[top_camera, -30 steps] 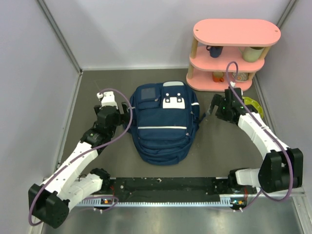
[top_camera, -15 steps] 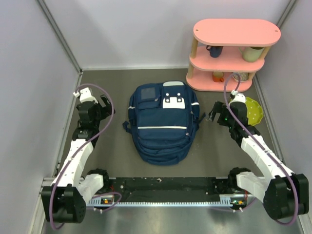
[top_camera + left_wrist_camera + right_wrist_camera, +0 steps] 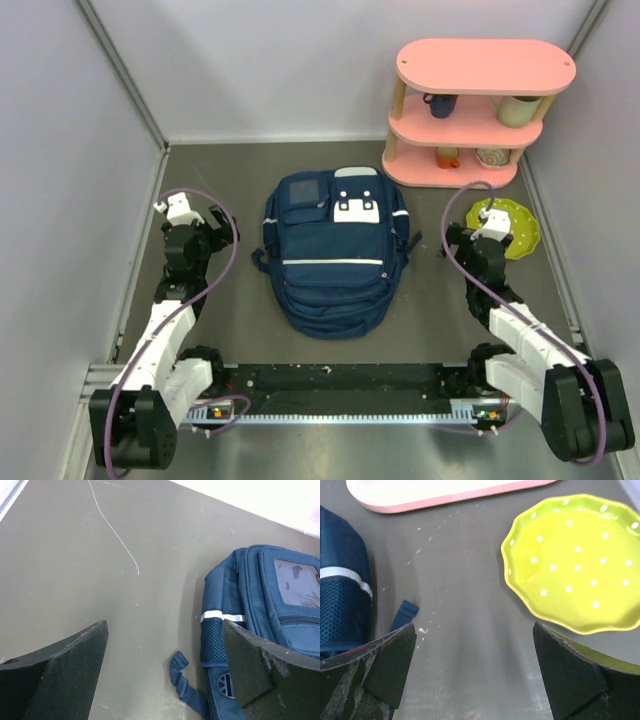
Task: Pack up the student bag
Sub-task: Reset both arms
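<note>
The navy student bag [image 3: 336, 252] lies flat in the middle of the tabletop [image 3: 240, 160], front panel up, and from above its zips look shut. Nothing for packing lies loose beside it. The left hand [image 3: 165, 672] sits just left of the bag with its fingers spread and holding nothing; its own camera shows the bag's side mesh and a loose strap end [image 3: 181, 677] between them. The right hand [image 3: 475, 667] sits just right of the bag, also spread and empty, above bare tabletop beside the green dotted plate [image 3: 572, 562].

A closed bag with both arms drawn in beside it fits either a bag already packed and zipped or one waiting to be opened; the pictures do not settle which.

The risks come from crowding. The plate sits close to the right hand, so a careless sweep could shove it against the pink shelf [image 3: 470, 110], which carries cups and bowls. The trailing strap could snag a left finger and drag the bag. The bag is soft and could slide or fold if tugged with only one hand.
</note>
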Robot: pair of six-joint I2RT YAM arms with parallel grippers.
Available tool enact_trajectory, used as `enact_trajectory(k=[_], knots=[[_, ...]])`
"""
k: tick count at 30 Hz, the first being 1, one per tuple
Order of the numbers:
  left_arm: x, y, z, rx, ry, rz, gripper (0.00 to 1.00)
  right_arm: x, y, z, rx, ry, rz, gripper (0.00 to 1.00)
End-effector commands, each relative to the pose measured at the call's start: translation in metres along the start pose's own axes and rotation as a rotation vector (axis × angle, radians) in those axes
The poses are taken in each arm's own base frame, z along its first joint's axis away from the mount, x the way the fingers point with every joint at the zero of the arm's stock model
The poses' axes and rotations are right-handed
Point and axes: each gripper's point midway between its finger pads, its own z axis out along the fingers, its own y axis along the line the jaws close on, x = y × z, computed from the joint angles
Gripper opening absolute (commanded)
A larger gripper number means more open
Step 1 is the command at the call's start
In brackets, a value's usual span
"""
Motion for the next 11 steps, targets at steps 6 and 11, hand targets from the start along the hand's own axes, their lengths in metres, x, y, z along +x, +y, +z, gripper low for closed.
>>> enact_trajectory(k=[6, 11], knots=[[-0.0135, 0.0013, 0.0092, 0.000, -0.079, 0.032, 0.99, -0.0273, -0.0175, 0.0063, 0.081, -0.191, -0.057, 0.99], [-0.0140, 0.0065, 0.0097, -0.029, -0.090, 0.032, 0.99, -0.0275, -0.0192, 0.0058, 0.090, -0.199, -0.054, 0.99]])
